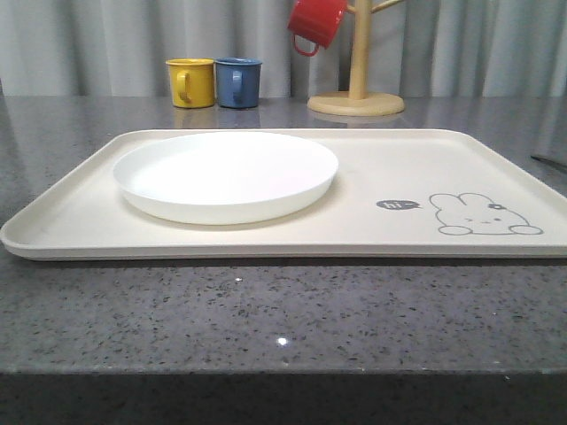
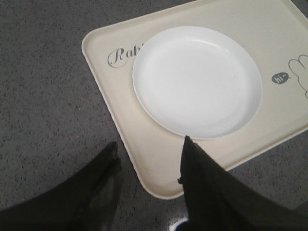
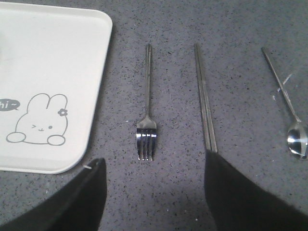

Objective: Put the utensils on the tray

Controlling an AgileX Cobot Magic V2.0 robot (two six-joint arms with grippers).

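Note:
The cream tray (image 1: 390, 168) lies across the grey table with the round white plate (image 1: 226, 174) resting on its left half. In the left wrist view my left gripper (image 2: 150, 143) hangs open above the tray's corner (image 2: 159, 178), close to the plate (image 2: 197, 79). In the right wrist view a silver fork (image 3: 147, 115), a pair of metal chopsticks (image 3: 204, 98) and a spoon (image 3: 288, 110) lie side by side on the table beside the tray (image 3: 53, 62). My right gripper (image 3: 153, 161) is open just short of the fork's tines, with nothing between its fingers.
A yellow mug (image 1: 191, 81) and a blue mug (image 1: 238, 81) stand behind the tray. A wooden mug tree (image 1: 357, 62) at the back carries a red mug (image 1: 316, 21). The table's front edge runs close to the tray.

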